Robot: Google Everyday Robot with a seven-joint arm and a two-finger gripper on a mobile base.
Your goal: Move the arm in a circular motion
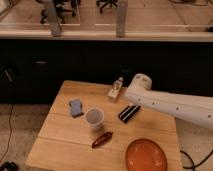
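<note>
The arm [175, 106], thick and white with small dark screw dots along its side, reaches in from the right edge over the wooden table [60, 142]. Its rounded elbow joint [140, 82] hangs above the table's back right part, just right of a small white bottle [116, 89]. No fingers show anywhere along the arm. The gripper is out of view.
On the table are a blue sponge [75, 107], a white cup [94, 119], a black striped packet [129, 113] under the arm, a red-brown oblong item [102, 139] and an orange plate [146, 155]. A dark counter [75, 60] runs behind the table. Cables lie on the floor on both sides.
</note>
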